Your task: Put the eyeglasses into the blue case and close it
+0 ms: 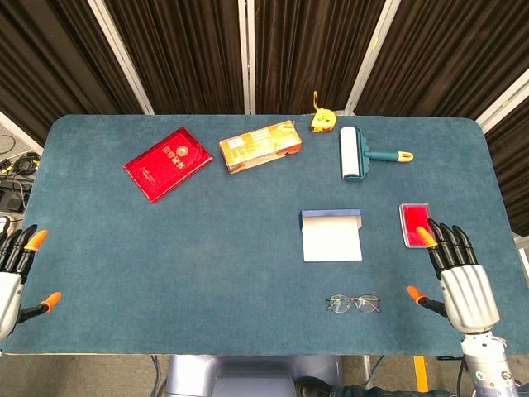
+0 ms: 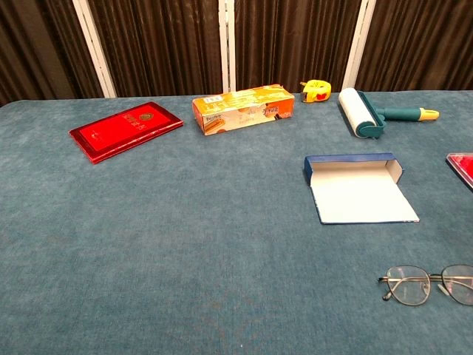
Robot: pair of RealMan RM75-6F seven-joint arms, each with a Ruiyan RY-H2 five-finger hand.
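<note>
The eyeglasses (image 1: 354,303) (image 2: 430,284) lie folded flat on the blue tablecloth near the front edge, right of centre. Just behind them the blue case (image 1: 331,235) (image 2: 358,187) lies open, its white inside facing up and its blue wall at the far side. My right hand (image 1: 455,269) hovers at the front right, fingers spread and holding nothing, a short way right of the glasses. At the front left edge sits my left hand (image 1: 16,265), fingers apart and empty, far from both objects. Neither hand appears in the chest view.
Along the back lie a red booklet (image 1: 168,163), an orange box (image 1: 259,145), a yellow tape measure (image 1: 322,121) and a lint roller (image 1: 354,152) with a teal handle. A small red card (image 1: 413,223) rests right of the case, just ahead of my right hand.
</note>
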